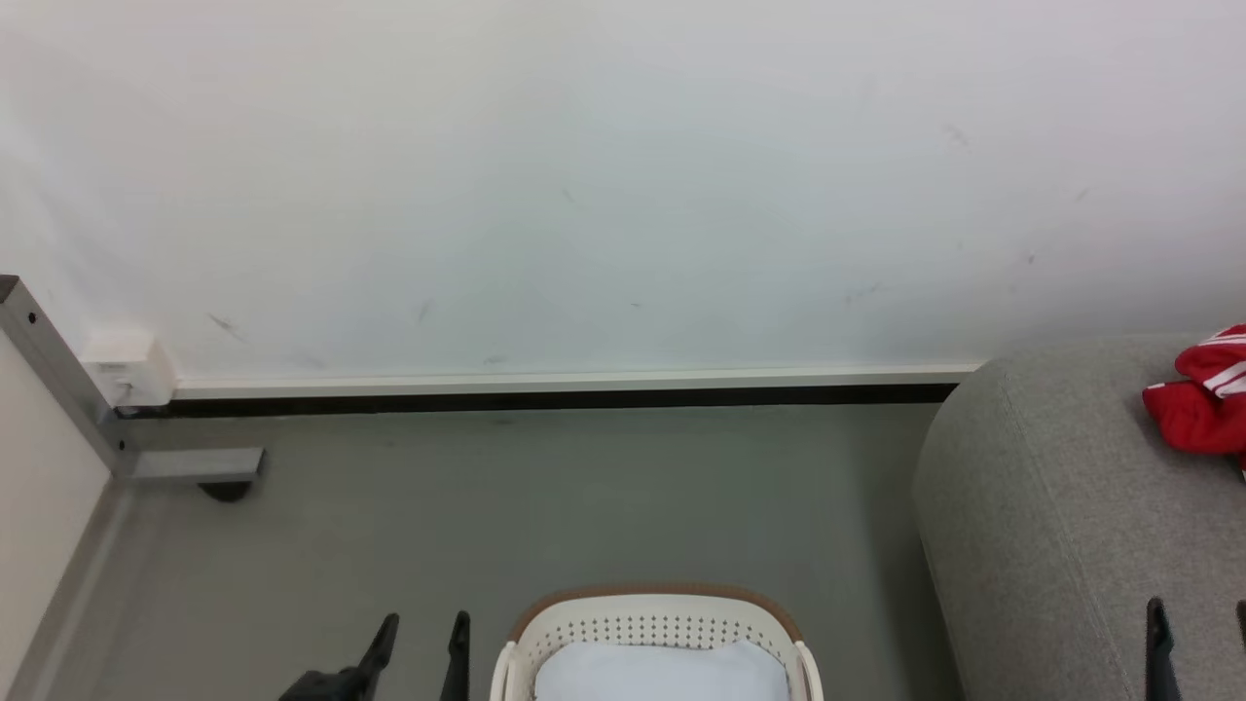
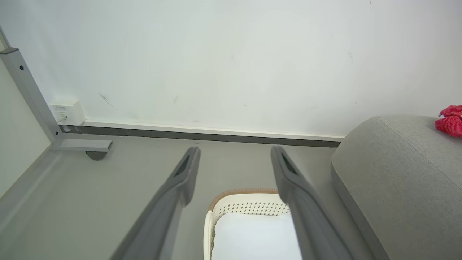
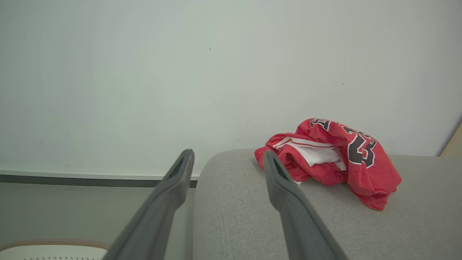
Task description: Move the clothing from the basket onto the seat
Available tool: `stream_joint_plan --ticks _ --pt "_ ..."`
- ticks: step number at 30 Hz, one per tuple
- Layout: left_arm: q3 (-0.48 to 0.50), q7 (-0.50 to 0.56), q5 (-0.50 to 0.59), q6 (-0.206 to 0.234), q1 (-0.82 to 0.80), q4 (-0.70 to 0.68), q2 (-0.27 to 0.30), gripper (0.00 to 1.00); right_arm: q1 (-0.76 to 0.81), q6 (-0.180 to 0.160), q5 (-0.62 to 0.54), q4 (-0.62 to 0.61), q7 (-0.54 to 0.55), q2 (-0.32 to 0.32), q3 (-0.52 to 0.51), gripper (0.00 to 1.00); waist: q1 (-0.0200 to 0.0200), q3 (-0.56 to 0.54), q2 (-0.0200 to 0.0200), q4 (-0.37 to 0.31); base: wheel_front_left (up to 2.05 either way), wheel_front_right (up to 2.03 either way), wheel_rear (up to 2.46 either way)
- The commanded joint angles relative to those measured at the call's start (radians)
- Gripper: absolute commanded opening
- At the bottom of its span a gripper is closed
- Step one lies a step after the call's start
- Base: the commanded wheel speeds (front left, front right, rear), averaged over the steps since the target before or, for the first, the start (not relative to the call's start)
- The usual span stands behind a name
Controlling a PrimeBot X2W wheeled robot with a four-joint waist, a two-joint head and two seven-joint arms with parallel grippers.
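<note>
The red clothing (image 3: 335,159), a crumpled jersey with number 23, lies on the grey seat (image 3: 252,216) near the wall; its edge shows in the head view as clothing (image 1: 1202,399) on the seat (image 1: 1051,506) and in the left wrist view as clothing (image 2: 449,121). The white basket (image 1: 657,623) with a brown rim stands on the floor at the bottom centre, holding a pale pad (image 1: 662,672). My left gripper (image 1: 423,633) is open beside the basket's left side, nothing between its fingers. My right gripper (image 3: 227,159) is open over the seat's near corner, short of the clothing.
A white wall with a dark baseboard (image 1: 555,397) runs behind the grey floor. At the left stands a grey metal frame leg (image 1: 185,465) with a caster, next to a white wall box (image 1: 127,365). The seat (image 2: 397,180) sits right of the basket (image 2: 249,202).
</note>
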Motion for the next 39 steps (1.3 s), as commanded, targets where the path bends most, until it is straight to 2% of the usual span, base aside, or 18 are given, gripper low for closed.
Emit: stream_joint_plan --ticks 1,12,21,35,36,39 --pt "0.008 0.000 0.016 -0.005 0.014 -0.006 -0.005 1.00 0.020 -0.003 0.003 0.011 0.001 0.003 0.006 1.00 0.0004 -0.015 0.0000 0.011 0.00 0.00 0.00" --pt "0.119 0.000 0.138 -0.079 0.065 -0.018 -0.082 1.00 0.044 -0.003 0.086 0.102 0.000 0.001 0.141 1.00 0.0004 -0.034 0.0000 0.017 0.00 0.00 0.00" --pt "0.164 0.000 0.189 -0.114 0.068 -0.008 -0.111 1.00 0.005 -0.003 0.084 0.120 0.000 0.001 0.146 1.00 0.0004 -0.029 0.0000 0.033 0.00 0.00 0.00" --pt "0.191 0.000 0.226 -0.137 0.051 0.014 -0.124 1.00 -0.023 -0.003 0.083 0.127 0.000 0.001 0.151 1.00 0.0004 -0.018 0.0000 0.040 0.00 0.00 0.00" --pt "0.188 0.000 0.217 -0.137 0.055 0.015 -0.127 0.00 -0.012 0.000 0.085 0.124 0.000 0.003 0.152 0.00 0.0005 -0.018 0.0000 0.040 0.00 0.00 0.00" --pt "0.183 0.001 0.217 -0.137 0.068 0.039 -0.129 0.00 0.002 0.000 0.089 0.149 0.001 0.011 0.153 0.00 0.0005 -0.018 0.0000 0.041 0.00 0.00 0.00"
